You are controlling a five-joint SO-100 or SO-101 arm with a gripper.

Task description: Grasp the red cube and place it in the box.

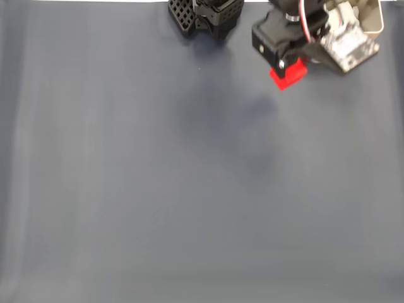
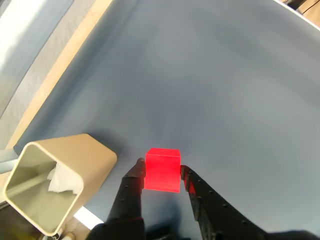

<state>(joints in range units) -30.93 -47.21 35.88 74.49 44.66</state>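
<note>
1. Nearest in the wrist view, the gripper (image 2: 162, 172) reaches up from the bottom edge. Its two dark fingers (image 2: 131, 192) are closed against the left and right faces of the red cube (image 2: 162, 169), pinching it between the tips.
2. The cube looks lifted off the dark blue-grey mat (image 2: 225, 90), though its height above the mat is hard to judge.
3. It appears small, rigid and light, with flat matte faces and sharp edges. Flat opposite sides give a secure pinch; a hold low on the tips could let it twist or slip.
4. At lower left in the wrist view stands the box (image 2: 97, 155), tan, open-topped, with something crumpled and white inside. It sits just left of the gripper, not touching it.
5. In the fixed view, the cube (image 1: 289, 74) shows at the far edge, right of centre, under the arm (image 1: 281, 38). The box rim (image 1: 375, 19) shows at the far right corner, close beside the arm.
</note>
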